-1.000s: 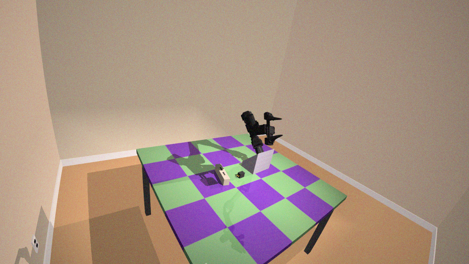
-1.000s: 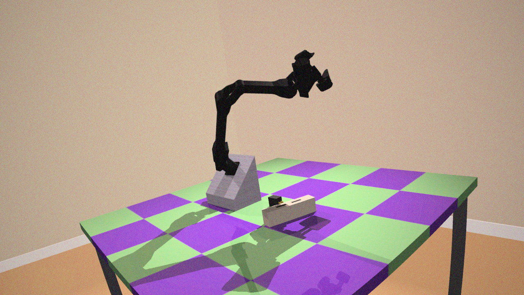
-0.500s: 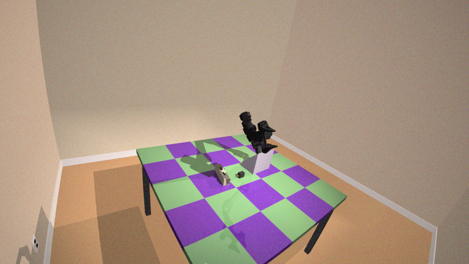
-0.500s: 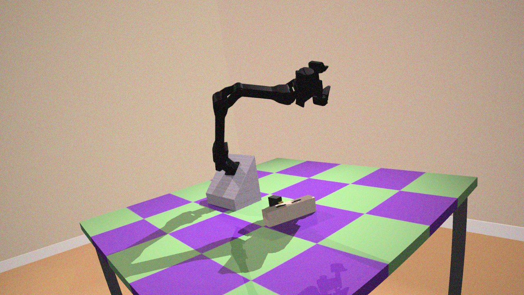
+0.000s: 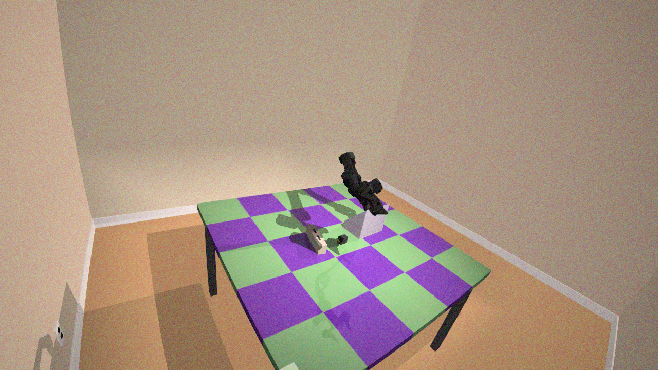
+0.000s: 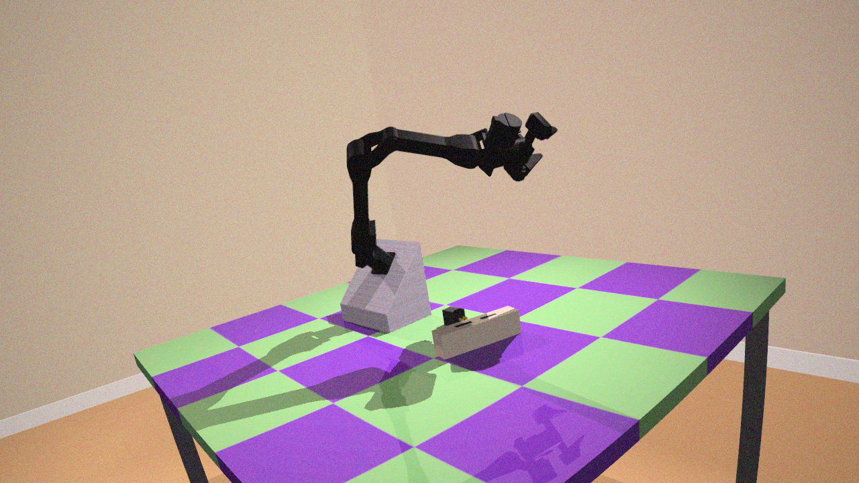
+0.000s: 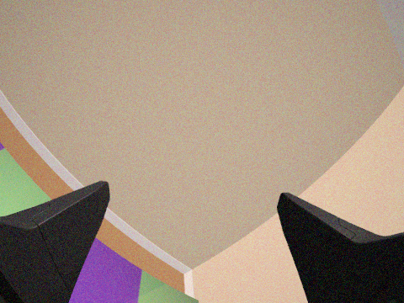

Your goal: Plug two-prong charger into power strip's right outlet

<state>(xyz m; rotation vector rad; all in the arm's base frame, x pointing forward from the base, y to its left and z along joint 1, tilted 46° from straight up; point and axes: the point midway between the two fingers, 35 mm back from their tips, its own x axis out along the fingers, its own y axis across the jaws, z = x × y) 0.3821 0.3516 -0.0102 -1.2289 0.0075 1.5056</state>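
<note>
The black charger [image 5: 342, 239] [image 6: 453, 314] lies on the table beside the power strip, between the strip and the arm's base. Its gold prongs, partly hidden behind the strip in the exterior view, face the strip. The pale power strip [image 5: 321, 246] [image 6: 477, 337] has two dark outlets in its top and stands apart from the charger. My gripper [image 6: 548, 143] [image 7: 195, 197] is open and empty, high above the table, its fingers pointing away from the base. The wrist view shows neither charger nor strip.
The grey wedge-shaped base [image 5: 373, 224] [image 6: 408, 300] carries the arm close behind the charger. The checkered table [image 5: 331, 280] [image 6: 576, 360] bears the arm's shadows around the strip. A wall outlet [image 5: 58, 332] is at the far left in the top view.
</note>
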